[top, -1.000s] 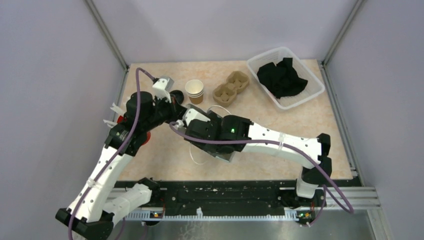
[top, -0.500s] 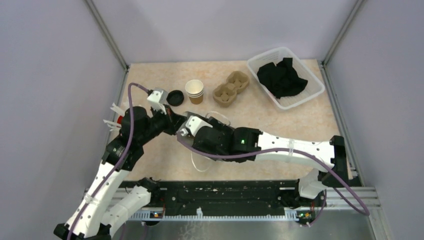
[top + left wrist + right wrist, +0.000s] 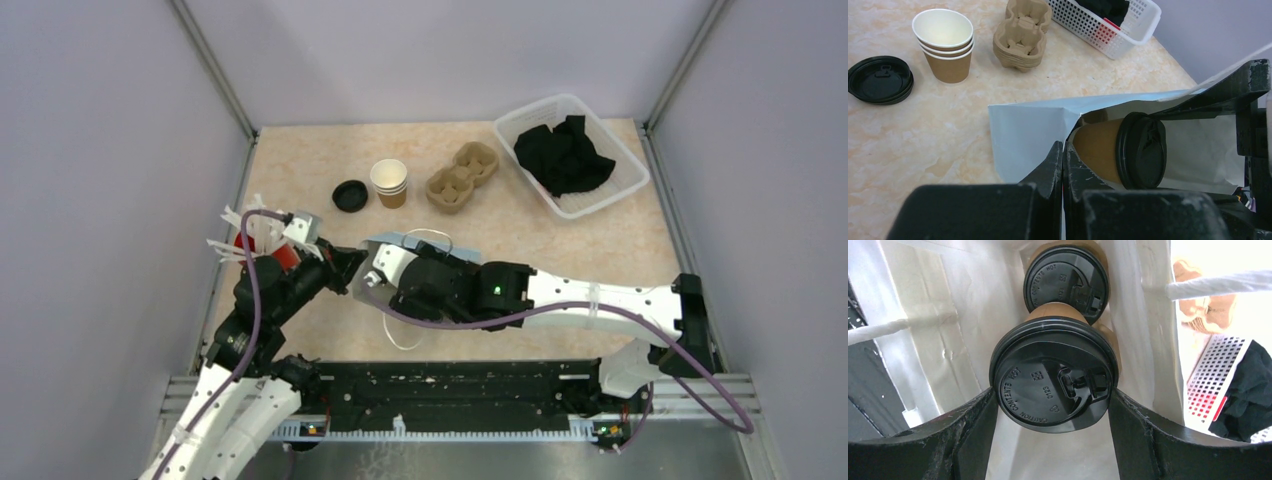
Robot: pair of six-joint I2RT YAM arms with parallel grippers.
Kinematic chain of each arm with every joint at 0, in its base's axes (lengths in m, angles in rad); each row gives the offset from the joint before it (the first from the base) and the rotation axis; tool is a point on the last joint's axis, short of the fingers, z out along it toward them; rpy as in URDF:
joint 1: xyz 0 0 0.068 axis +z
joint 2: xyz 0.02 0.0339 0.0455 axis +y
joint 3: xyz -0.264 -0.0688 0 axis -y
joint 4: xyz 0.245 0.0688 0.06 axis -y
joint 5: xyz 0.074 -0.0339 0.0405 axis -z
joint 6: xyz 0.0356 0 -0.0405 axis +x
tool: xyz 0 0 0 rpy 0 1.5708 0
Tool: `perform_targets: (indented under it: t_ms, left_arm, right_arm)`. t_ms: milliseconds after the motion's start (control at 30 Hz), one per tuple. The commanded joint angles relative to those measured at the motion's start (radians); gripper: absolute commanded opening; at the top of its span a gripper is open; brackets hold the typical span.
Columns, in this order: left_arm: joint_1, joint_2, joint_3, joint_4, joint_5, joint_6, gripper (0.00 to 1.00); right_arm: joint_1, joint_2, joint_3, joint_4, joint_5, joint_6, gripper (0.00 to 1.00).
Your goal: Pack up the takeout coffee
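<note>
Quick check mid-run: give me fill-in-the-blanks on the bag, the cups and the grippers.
The right gripper holds a kraft cup with a ____ lid.
The number of lidded cups inside the white bag is ____.
The left gripper, at the bag's rim, is ____.
The cardboard carrier on the table holds ____ cups.
Missing: black; two; shut; no.
</note>
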Motion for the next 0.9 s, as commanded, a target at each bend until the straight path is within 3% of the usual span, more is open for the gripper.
perform_targets:
  t_ms: [0, 267, 533, 867]
  left_arm:
    - [0.001, -0.035, -0.018, 0.075, 0.012, 0.037, 0.0]
    - [-0.04, -0.112, -0.05, 0.012, -0.029, 0.092, 0.0]
    - [-0.095, -0.139, -0.073, 0.011, -0.07, 0.116, 0.0]
    - [-0.114, -0.119, -0.087, 0.078, -0.137, 0.169, 0.0]
  right_arm:
    - [0.008, -0.006, 0.069, -0.033, -0.062, -0.065, 0.52]
    - [0.008, 0.059, 0.192, -0.19, 0.0, -0.092, 0.52]
    - [0.01, 0.128, 0.337, -0.324, -0.04, -0.104, 0.51]
    - [0.032, 0.119, 0.246, -0.354, -0.051, -0.141, 0.51]
